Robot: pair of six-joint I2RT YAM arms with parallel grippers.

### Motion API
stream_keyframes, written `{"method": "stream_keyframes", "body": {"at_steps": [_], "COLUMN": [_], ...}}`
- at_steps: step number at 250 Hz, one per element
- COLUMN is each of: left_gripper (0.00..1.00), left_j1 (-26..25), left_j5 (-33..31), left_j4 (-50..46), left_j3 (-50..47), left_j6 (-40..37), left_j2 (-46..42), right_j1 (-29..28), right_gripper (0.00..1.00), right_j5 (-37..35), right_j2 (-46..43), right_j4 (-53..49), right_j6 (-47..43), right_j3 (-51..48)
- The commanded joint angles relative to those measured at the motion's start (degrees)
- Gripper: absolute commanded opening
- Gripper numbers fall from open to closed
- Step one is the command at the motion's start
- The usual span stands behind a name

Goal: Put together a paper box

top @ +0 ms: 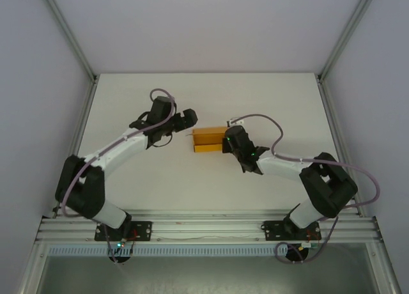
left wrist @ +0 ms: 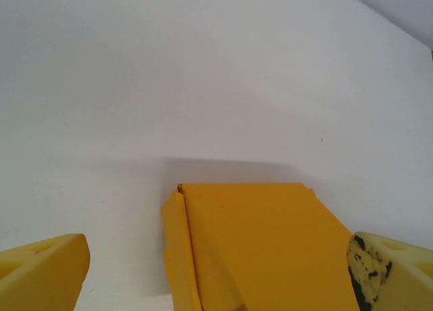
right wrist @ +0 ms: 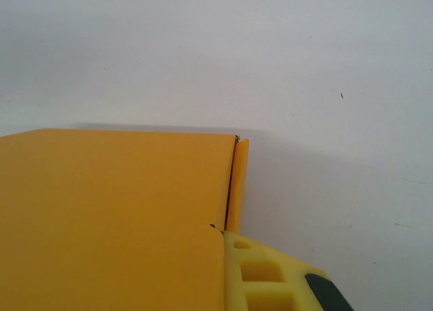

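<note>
The paper box [top: 206,140] is seen lying on the white desk [top: 255,102], near the middle of it and between the two arms, with its long side running left to right. In the top view the left pincer [top: 189,120] is held just beside the box's left end, slightly farther from the arm bases, and no contact with the card can be made out. In the left wrist view its yellow fingers [left wrist: 42,269] are spread wide at the bottom corners, and the orange card is seen between them, free of both, with a folded side wall along its left edge. The right pincer [top: 226,142] is placed at the box's right end and is pressed together on the card there. In the right wrist view one yellow finger [right wrist: 267,274] is shown flush against the edge of an orange panel, while the other finger is hidden behind that panel. A narrow upright flap is seen just above that finger, beside the box's flat top.
</note>
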State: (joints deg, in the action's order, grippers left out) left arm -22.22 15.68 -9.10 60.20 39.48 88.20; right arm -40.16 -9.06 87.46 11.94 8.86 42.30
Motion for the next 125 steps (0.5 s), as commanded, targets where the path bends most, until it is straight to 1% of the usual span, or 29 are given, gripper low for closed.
{"method": "stream_keyframes", "body": {"at_steps": [1, 30, 46, 76, 85, 95, 125], "left_gripper": [0.89, 0.78, 0.69, 0.61, 0.58, 0.57, 0.52], "left_j1": [0.6, 0.6, 0.5, 0.7, 0.7, 0.6, 0.6], "left_j5": [15.1, 16.5, 17.0, 16.3, 16.4, 16.8, 17.0], "left_j4": [10.0, 10.8, 11.3, 10.6, 11.1, 11.7, 12.3], "left_j3": [-2.2, -2.1, -2.5, -2.8, -3.1, -3.6, -4.6], "left_j6": [4.7, 4.7, 4.3, 3.3, 3.0, 2.7, 2.6], "left_j2": [4.6, 7.9, 9.4, 11.9, 12.6, 13.3, 15.6], "right_j1": [-0.7, -1.1, -1.1, -1.3, -1.4, -1.4, -1.4], "right_gripper": [0.03, 0.06, 0.08, 0.16, 0.17, 0.18, 0.29], "right_j5": [-0.5, -0.8, -0.3, 3.1, 3.3, 3.6, 3.6], "right_j2": [0.1, -0.9, -1.3, -2.4, -2.9, -3.4, -5.5], "right_j4": [-5.1, -5.4, -5.2, -5.8, -6.0, -6.2, -7.7], "right_j6": [-0.9, -1.4, -1.4, -2.4, -2.4, -2.3, -2.2], "right_j3": [-2.2, -3.1, -3.5, -3.9, -4.0, -4.4, -5.3]}}
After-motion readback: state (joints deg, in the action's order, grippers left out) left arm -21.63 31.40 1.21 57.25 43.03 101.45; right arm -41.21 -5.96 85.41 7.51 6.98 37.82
